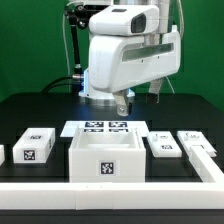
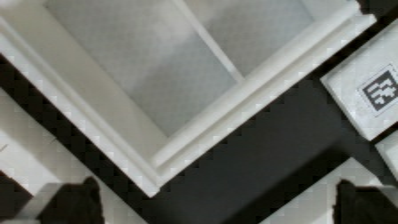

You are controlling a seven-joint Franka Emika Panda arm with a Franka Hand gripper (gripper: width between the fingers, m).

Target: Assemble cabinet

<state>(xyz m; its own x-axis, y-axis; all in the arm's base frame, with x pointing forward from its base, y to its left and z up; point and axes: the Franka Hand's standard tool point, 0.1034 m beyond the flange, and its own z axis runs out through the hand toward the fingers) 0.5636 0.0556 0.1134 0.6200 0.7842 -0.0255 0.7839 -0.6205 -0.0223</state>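
Bearing the cabinet [image 1: 104, 160], a black table [image 1: 30, 112] fronts green walls [image 1: 30, 45].

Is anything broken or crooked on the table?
No, nothing stands out. The cabinet box sits upright and square. The tagged panels lie flat beside it, one on the exterior view's left, two on its right.

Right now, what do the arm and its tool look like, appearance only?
The arm is glossy white, with bulky rounded shells. Black cables run behind it. The tool is bulky and white. In the wrist view its fingers are black and blurred. No markings are legible.
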